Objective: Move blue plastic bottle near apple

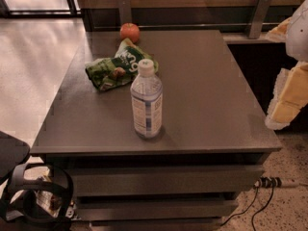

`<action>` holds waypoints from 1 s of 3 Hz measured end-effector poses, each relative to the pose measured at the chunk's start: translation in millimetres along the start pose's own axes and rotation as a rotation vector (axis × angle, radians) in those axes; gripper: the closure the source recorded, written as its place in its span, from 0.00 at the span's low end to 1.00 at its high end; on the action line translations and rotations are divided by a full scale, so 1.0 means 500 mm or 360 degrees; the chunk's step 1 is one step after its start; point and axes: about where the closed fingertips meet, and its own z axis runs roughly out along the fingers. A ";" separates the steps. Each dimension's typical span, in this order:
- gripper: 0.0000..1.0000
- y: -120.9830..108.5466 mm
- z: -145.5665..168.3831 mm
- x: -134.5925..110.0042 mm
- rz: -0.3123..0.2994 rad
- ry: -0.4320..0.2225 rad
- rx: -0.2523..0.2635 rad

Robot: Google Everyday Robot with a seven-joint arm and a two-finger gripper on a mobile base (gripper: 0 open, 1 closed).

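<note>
The blue plastic bottle (147,100), clear with a white cap and a white-and-blue label, stands upright near the front middle of the dark grey table (216,90). The apple (130,32), small and red-orange, sits at the table's far edge, left of centre, well behind the bottle. My gripper (285,66) is at the right edge of the view, off the table's right side and raised above it, far from the bottle. Its two yellow-padded fingers (291,97) stand apart with nothing between them.
A green snack bag (118,66) with white lettering lies between the apple and the bottle, left of centre. A wall rail with metal brackets (257,13) runs behind the table. Drawers (163,179) are below the top. A dark chair (19,186) and floor cables (260,201) are nearby.
</note>
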 end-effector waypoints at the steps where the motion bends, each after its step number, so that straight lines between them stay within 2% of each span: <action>1: 0.00 0.000 0.000 0.000 0.0000 0.0000 0.0000; 2: 0.00 0.006 -0.004 -0.008 0.0006 -0.0105 -0.0009; 3: 0.00 0.022 -0.008 -0.027 0.0009 -0.0337 -0.0045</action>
